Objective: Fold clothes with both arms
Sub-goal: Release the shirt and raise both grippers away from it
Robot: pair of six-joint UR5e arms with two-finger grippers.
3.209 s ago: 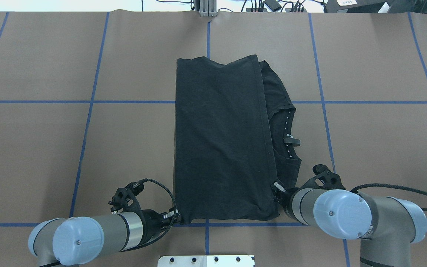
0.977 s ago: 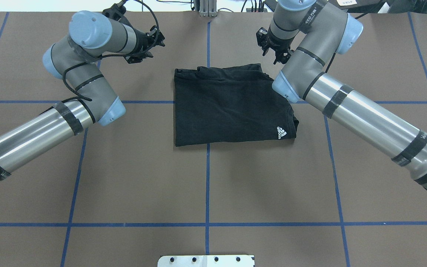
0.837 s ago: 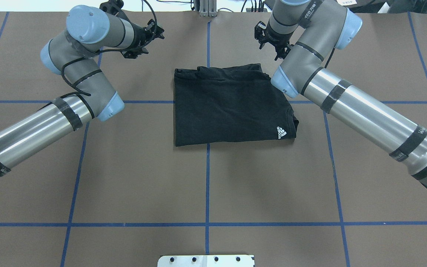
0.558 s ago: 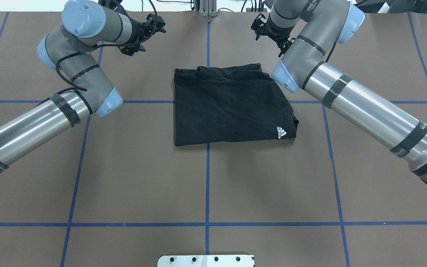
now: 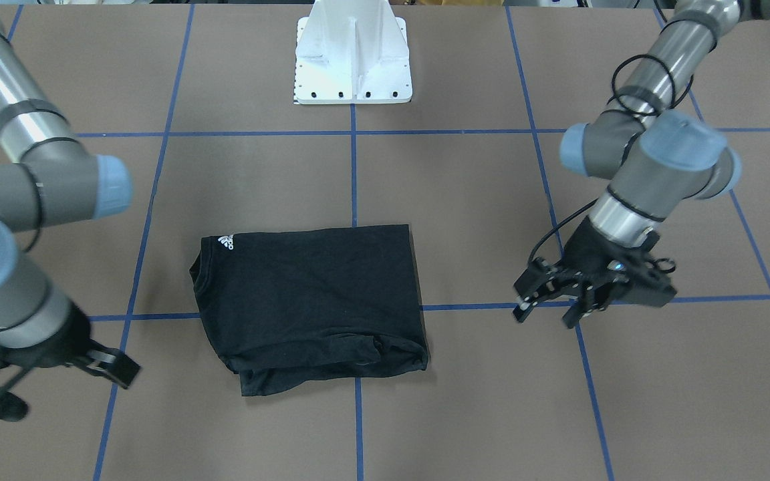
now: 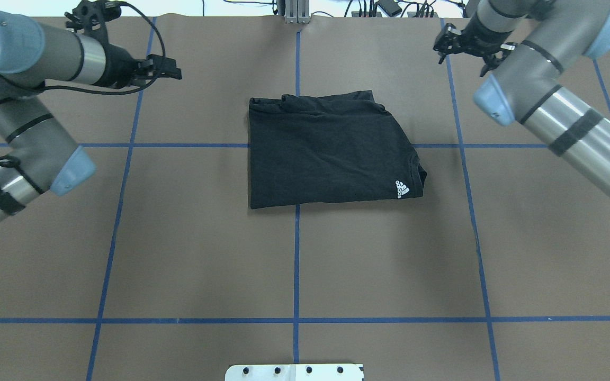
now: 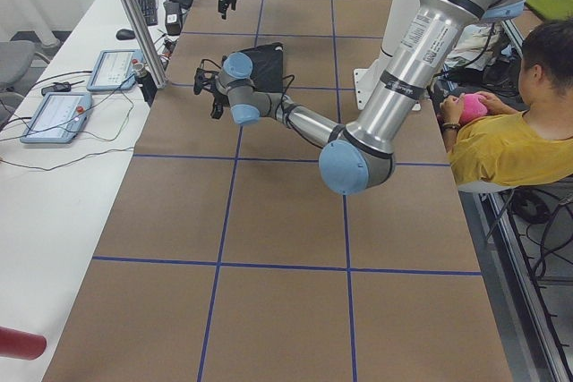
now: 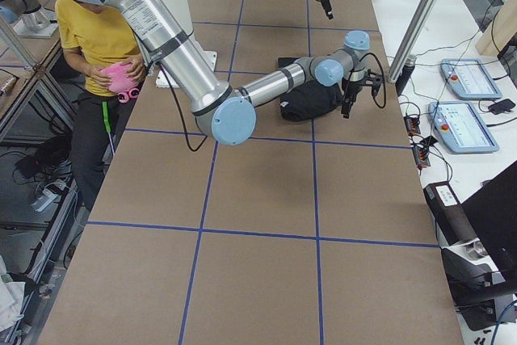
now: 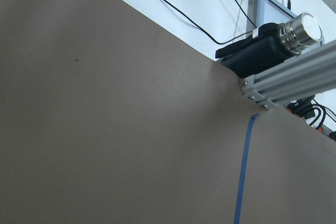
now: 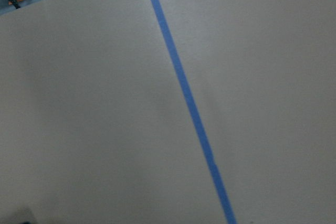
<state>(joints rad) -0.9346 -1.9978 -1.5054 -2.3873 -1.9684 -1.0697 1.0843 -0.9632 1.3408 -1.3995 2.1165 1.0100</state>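
Note the limits of each view before you judge anything. Both wrist views show only the bare surface [image 10: 79, 103] and one blue tape line [image 10: 184, 93]; neither shows a claw or the garment. The left wrist view adds an aluminium profile [image 9: 286, 77] with a black, metal-capped object [image 9: 273, 45] behind it, which you cannot identify. In the front-facing view the right arm [image 5: 17, 187] is cut off by the frame edge and its claw is hard to read there. Consult the overhead view instead, where the right claw [image 6: 461, 53] shows its fingers spread: released, holding nothing. The left claw [image 5: 544, 314] is likewise released, with its fingers parted and nothing between them.

The T-shirt [image 6: 331, 151] lies folded to a compact rectangle at the middle of the surface, over a crossing of the tape grid and well apart from both claws. Only black fabric and a small white logo [image 6: 402, 189] show. The edge away from the robot is bunched in uneven layers.

The surface is covered in brown paper marked with a grid of blue tape. A white pedestal base [image 5: 353, 53] stands at the robot side. A seated person [image 7: 510, 145] in a yellow top holds a pink object [image 7: 472, 106] near it. A white side bench [image 7: 54, 185] carries control pendants [image 7: 55, 115] and cables.
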